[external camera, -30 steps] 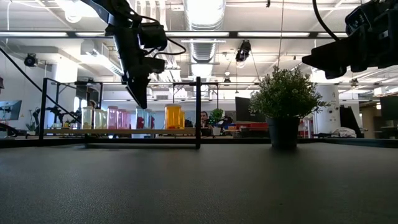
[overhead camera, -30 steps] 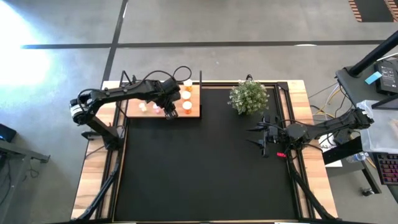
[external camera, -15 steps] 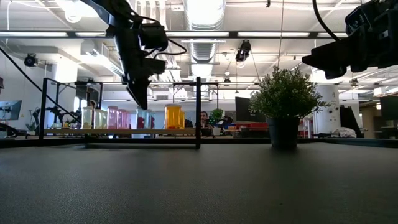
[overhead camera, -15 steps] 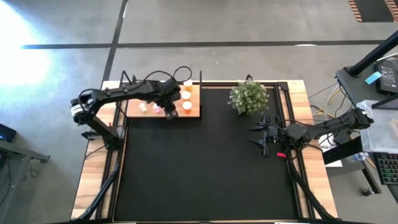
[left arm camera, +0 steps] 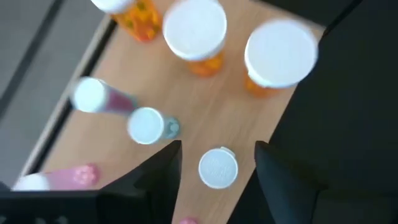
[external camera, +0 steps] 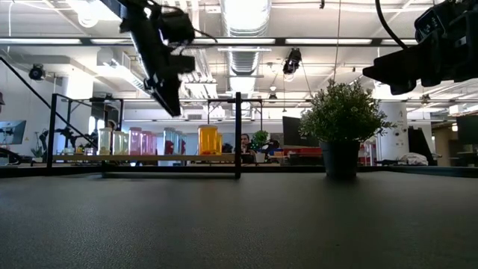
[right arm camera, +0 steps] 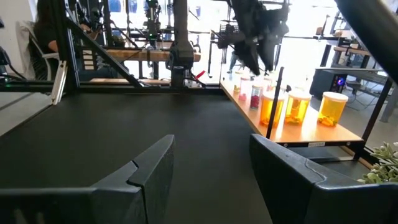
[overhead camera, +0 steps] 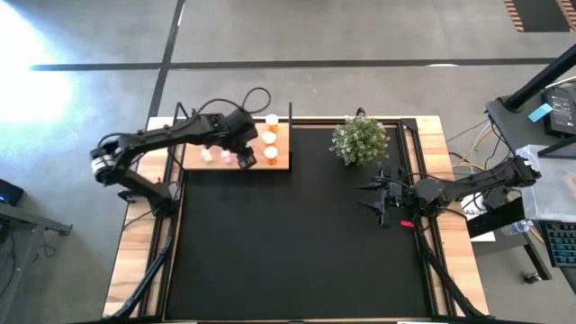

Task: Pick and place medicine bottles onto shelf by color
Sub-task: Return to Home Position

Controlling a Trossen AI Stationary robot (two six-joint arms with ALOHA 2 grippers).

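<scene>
The light-wood shelf (overhead camera: 281,160) with thin black posts stands at the mat's far left. Several white-capped medicine bottles stand upright on it: orange ones (left arm camera: 194,32) at its right end, a blue-teal one (left arm camera: 147,126), and pink ones (overhead camera: 208,155) to the left. My left gripper (left arm camera: 217,163) hovers open above the shelf, fingers pointing down, with one white cap (left arm camera: 218,168) showing between them far below. In the low view my left gripper (external camera: 173,108) is clear above the bottle tops. My right gripper (overhead camera: 371,199) is open and empty above the mat's right side.
A small green potted plant (overhead camera: 360,139) stands on the mat at the far edge, right of the shelf. The black mat (overhead camera: 297,243) lies between the arms. The shelf's black posts (external camera: 237,134) rise beside the bottles.
My left gripper has gone up from just above the bottles and a little toward the table's left edge, staying open. The bottles stand where they were.
</scene>
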